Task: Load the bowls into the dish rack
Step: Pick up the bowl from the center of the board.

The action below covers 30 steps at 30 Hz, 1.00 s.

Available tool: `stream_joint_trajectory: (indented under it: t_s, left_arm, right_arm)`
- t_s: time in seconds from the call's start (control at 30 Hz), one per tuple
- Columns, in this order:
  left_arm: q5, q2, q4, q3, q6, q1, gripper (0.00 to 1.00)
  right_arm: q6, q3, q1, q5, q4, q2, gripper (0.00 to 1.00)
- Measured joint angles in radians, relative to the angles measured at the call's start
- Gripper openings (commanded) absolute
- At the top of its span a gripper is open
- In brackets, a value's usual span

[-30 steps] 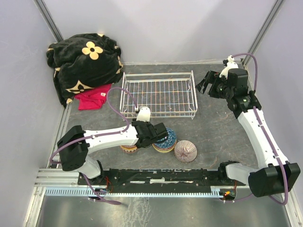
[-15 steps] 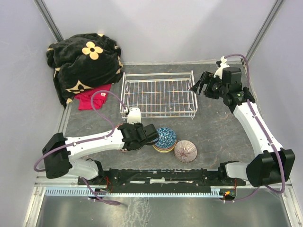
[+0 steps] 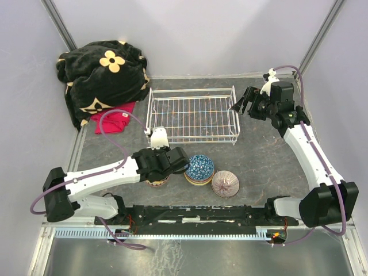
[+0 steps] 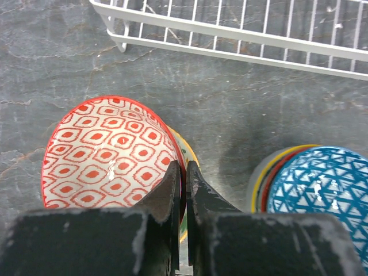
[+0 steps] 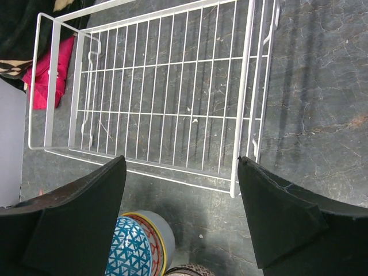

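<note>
Left gripper [image 4: 184, 172]: jaws nearly together, pinched on the right-hand rim of the red-and-white bowl [image 4: 109, 155], one finger [image 4: 167, 195] inside the bowl and the other outside. That bowl is held tilted, just above a yellow-rimmed bowl [image 4: 187, 155] on the table [image 3: 264, 161] close to the near edge, left of centre.

Blue bowl [image 3: 200, 168] tops a stack just right of the yellow-rimmed bowl. The two are apart, with bare table between them in the left wrist view. Purple-white bowl [image 3: 225, 183] sits alone just beside the blue stack on its right, a bit closer to the near edge.

Dish rack [image 3: 192, 118] sits toward the far edge, roughly centred, long side parallel to the near edge. All the visible bowls are outside it, past its near side.

Right gripper [image 3: 241, 103]: jaws spread wide, nothing between them. It hangs at the rack's right end, above the table. The right wrist view looks down over the rack's wire floor [image 5: 167, 103].

Far-left corner has a black blanket [image 3: 100, 72] with a red cloth [image 3: 112, 118] at its near edge, beside the rack's left end.
</note>
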State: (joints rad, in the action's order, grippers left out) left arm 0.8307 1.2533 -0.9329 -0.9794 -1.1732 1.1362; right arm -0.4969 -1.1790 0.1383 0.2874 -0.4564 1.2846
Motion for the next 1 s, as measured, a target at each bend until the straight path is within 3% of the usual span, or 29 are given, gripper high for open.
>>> stream_joint_trajectory:
  t_s: [0.43, 0.73, 0.83, 1.0]
  left_arm:
    - [-0.03, -0.072, 0.0, -0.054, 0.095, -0.002, 0.03]
    - [-0.092, -0.072, 0.143, -0.237, 0.336, -0.024, 0.03]
    - [-0.168, -0.056, 0.267, -0.281, 0.435, -0.11, 0.03]
    - [-0.372, 0.004, 0.441, -0.283, 0.537, -0.355, 0.03]
  right_arm:
    - [0.0, 0.0, -0.002, -0.002, 0.0, 0.0, 0.85]
    - [0.0, 0.0, -0.002, -0.002, 0.01, 0.002, 0.85]
    - [0.001, 0.0, -0.002, 0.0, 0.022, 0.006, 0.85]
    - [0.005, 0.0, -0.002, 0.002, 0.046, 0.013, 0.85]
